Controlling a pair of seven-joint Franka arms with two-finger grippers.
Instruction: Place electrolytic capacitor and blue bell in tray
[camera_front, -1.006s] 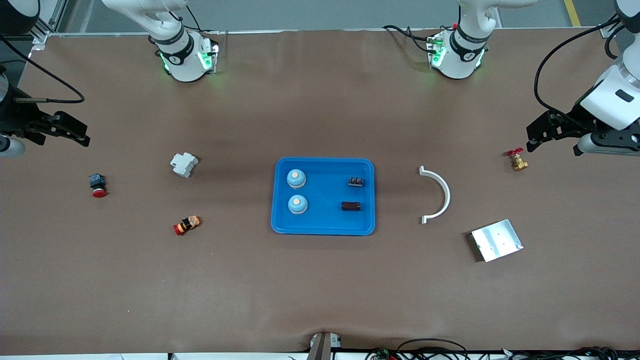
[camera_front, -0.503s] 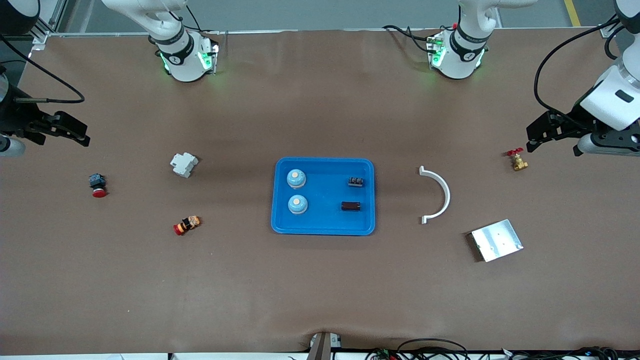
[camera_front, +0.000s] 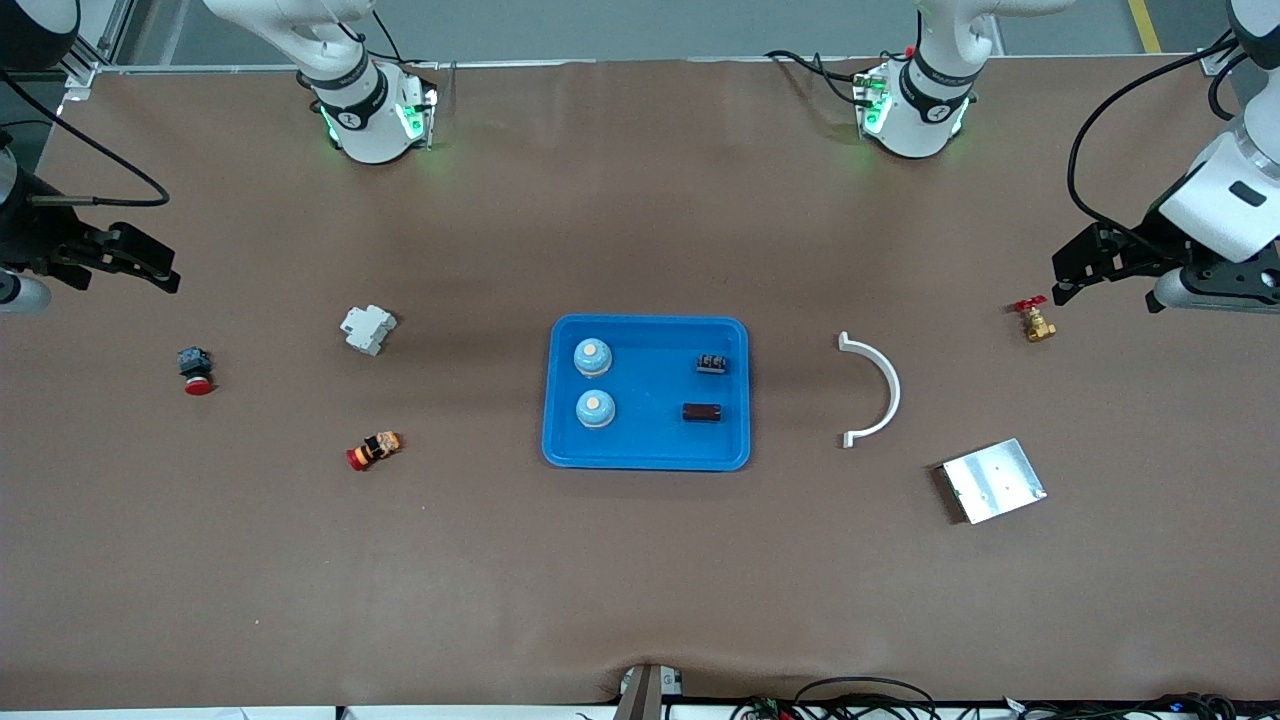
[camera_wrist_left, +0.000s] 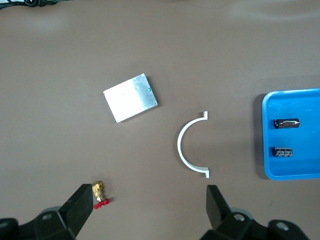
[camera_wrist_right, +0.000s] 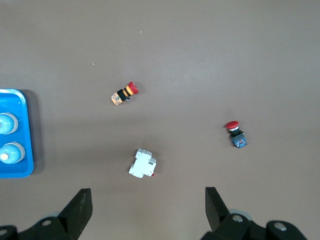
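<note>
**Both arms parked at the bench ends; tray loaded**

Bench (camera_front: 640, 560): matte brown covering, slightly rippled at the edge nearest the front camera.

Tray (camera_front: 647, 454): glossy bright-blue plastic, rectangular, rounded corners, raised rim, mid-bench. Inside, toward the right arm's end: two blue bells (camera_front: 593, 356) (camera_front: 595, 408), domed, each with a pale button on top. Toward the left arm's end: two small dark cylinders lying on their sides, electrolytic capacitors (camera_front: 711, 363) (camera_front: 702, 411).

Metal plate (camera_front: 994, 480): flat, brushed silver, lying skewed near the left arm's end. White half-ring (camera_front: 875, 389): smooth plastic arc between plate and tray. White blocky breaker (camera_front: 367, 328), striped red-capped push button (camera_front: 373, 450), red mushroom button (camera_front: 195, 370), brass valve with a red handle (camera_front: 1033, 321).

Left gripper (camera_front: 1068, 279): over the bench end by the valve, jaws released, empty. Right gripper (camera_front: 160, 272): over its own bench end, jaws released, empty. Both wait.

Left wrist view shows only the capacitor side of the tray; right wrist view only the bell side.
</note>
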